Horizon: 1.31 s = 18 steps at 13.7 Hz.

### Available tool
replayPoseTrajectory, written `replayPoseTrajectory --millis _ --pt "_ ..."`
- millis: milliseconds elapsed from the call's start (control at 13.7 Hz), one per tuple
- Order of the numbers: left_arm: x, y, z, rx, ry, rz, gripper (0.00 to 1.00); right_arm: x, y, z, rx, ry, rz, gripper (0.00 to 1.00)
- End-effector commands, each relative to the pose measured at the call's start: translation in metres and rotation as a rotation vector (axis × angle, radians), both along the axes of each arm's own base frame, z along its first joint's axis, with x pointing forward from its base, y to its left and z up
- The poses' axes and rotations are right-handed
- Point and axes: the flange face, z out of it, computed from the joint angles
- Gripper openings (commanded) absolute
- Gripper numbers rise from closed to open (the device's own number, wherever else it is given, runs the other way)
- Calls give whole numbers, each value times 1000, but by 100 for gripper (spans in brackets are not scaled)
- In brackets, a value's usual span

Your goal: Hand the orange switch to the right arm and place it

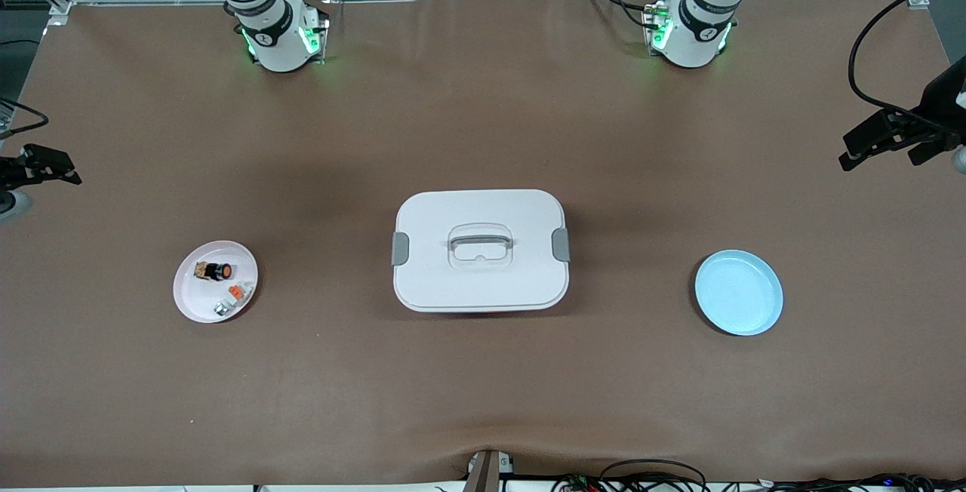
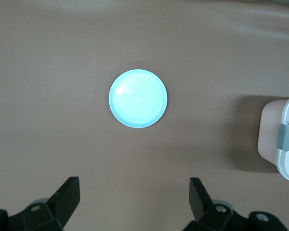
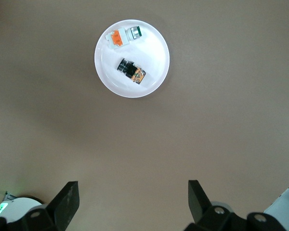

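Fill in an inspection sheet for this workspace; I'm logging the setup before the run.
Surface: brown table cover.
Job's things: black push-button orange switch lies on round white plate, toward the right arm's end.
Clutter: small grey-white piece with orange tab on same plate; white lidded box mid-table; empty light-blue plate.
Grippers: left gripper open over table; right gripper open; right arm moving.
Cables: black cables at table edge.
Surroundings: grey floor with a yellow stripe, metal table frame.

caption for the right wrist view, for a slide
Right gripper open above the bare table, looking down on the white plate holding the orange switch and a grey-white piece.
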Motion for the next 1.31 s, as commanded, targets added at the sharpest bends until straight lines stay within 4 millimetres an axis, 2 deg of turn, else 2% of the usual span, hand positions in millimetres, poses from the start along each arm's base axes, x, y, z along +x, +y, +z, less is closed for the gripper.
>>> replayPoseTrajectory --millis 0,219,365,438,511,584,730,877,1023,1242 --pt "-4 -5 9 4 -4 -24 100 -4 8 19 10 -16 -24 100" --pt "-3 -5 12 4 -11 -24 100 -10 -2 48 13 -18 -69 100" --pt "-3 -5 12 4 -11 -24 100 -19 -7 73 30 -21 -237 100" --pt "-3 -5 12 4 -11 -26 100 -24 -6 92 25 -31 -284 100" --pt "-3 -3 12 4 -11 -23 100 -26 -7 102 23 -48 -297 100" --pt "-3 -3 12 4 -11 -23 100 -26 -8 104 26 -48 -298 100" --pt "-3 -6 12 4 -11 -26 100 -34 -5 122 27 -44 -298 100" --pt "-3 -5 12 4 -11 -24 100 -38 4 126 30 -18 -292 100" --pt "-3 -5 11 4 -9 -24 100 -46 19 139 30 -24 -275 100" --pt "-3 -5 11 4 -9 -24 100 -52 25 148 29 -35 -322 100"
